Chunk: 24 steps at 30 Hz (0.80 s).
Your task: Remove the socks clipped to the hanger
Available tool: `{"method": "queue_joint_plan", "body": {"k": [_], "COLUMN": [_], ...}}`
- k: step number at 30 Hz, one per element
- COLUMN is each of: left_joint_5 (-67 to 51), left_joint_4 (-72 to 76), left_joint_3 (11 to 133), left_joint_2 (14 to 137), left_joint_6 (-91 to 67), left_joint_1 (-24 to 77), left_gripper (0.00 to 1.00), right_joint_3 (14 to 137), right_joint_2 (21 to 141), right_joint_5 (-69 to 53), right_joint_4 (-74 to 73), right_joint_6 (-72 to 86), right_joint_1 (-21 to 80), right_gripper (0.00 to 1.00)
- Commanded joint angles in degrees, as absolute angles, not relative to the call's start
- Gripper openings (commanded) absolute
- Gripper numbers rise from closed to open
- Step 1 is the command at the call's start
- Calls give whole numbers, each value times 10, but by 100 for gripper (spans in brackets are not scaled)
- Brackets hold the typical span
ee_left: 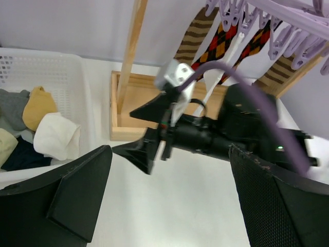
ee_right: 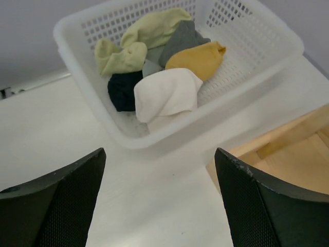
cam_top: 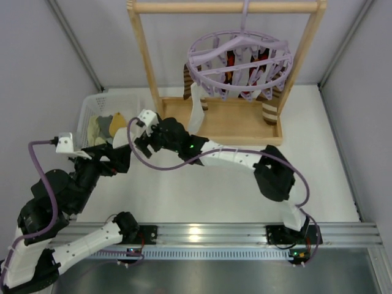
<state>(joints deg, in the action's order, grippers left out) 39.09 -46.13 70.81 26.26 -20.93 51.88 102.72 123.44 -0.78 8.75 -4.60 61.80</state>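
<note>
The lavender hanger point(cam_top: 239, 64) hangs by its hook from the wooden rack's top bar. Clipped to it are brown striped socks point(cam_top: 269, 113), black argyle socks point(ee_left: 221, 41) and a white sock point(cam_top: 197, 110). Another white sock point(ee_right: 164, 98) lies loose in the white basket point(ee_right: 257, 67). My right gripper point(cam_top: 139, 138) hovers just in front of the basket's near wall; its jaws stand open and empty point(ee_right: 162, 206). My left gripper point(ee_left: 169, 206) is open too, high over the table beside the basket, holding nothing and looking at the right gripper point(ee_left: 141, 134).
The basket point(cam_top: 92, 104) at the left also holds yellow, grey, green and dark cloth pieces. The wooden rack's base tray point(cam_top: 245, 125) sits right of the basket, with uprights on both sides. The right arm stretches across the middle of the table.
</note>
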Motion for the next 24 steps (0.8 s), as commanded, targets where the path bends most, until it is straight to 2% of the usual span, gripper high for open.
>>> {"method": "queue_joint_plan", "body": {"k": [1,4,9,12,15,21,24], "left_joint_5": [352,326,255,248,243,236,86], "left_joint_4": [-454,-440,-333,-267,-209,39,115], "left_joint_3": [702,691,629,595,563,485,476], "left_joint_2": [296,325,347,365,398,503,574], "left_joint_6": [-215,-207,-183,-173,-152,-73,-124], "left_joint_1": [519,519,519,519,519,512,426], "left_gripper": [99,99,99,99,99,99,99], "right_joint_3": [938,867,767,691,615,525,512], "right_joint_2": [1082,993,862,784,699,532,469], "right_joint_5": [6,3,13,38,143,207,216], "right_joint_4": [150,96,1,-66,-110,-177,-201], "right_joint_6": [-18,18,52,47,60,89,98], "right_joint_1": [616,616,615,615,614,594,593], "right_gripper": [84,89,99,99,99,99,100]}}
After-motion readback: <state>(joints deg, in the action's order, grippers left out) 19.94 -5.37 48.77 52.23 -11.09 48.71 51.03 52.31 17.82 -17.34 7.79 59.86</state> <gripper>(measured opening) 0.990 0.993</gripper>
